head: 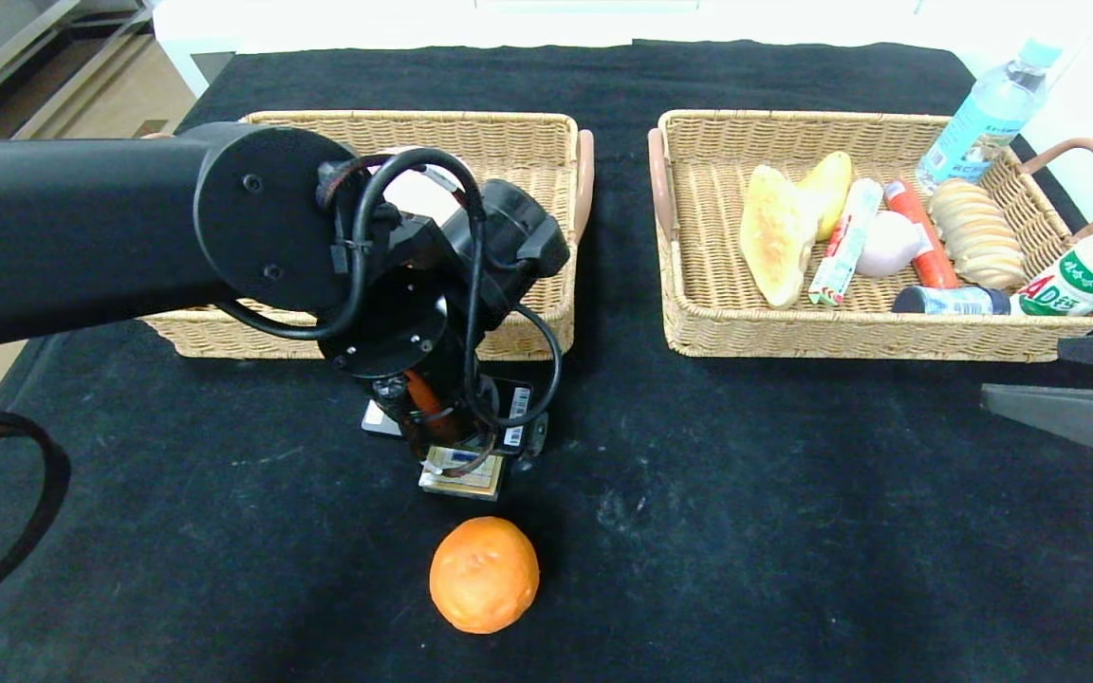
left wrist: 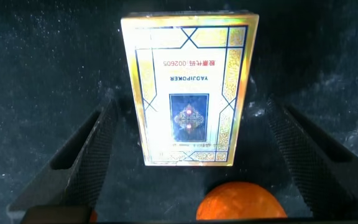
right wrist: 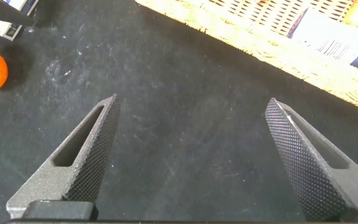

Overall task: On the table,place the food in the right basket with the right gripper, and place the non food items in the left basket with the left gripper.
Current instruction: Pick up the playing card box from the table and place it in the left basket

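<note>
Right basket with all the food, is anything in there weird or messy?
Yes. In the right wicker basket, a white plastic bottle with a green label lies tipped over the rim at the near right corner, partly sticking out. Nothing looks spilled.

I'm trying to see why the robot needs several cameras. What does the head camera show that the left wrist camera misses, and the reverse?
Only the head view shows the left basket, the right basket with its food and bottles, and the parked right gripper. Only the left wrist view shows the card box face with its print, between the left gripper's open jaws. Both show the orange on the black table.
</note>
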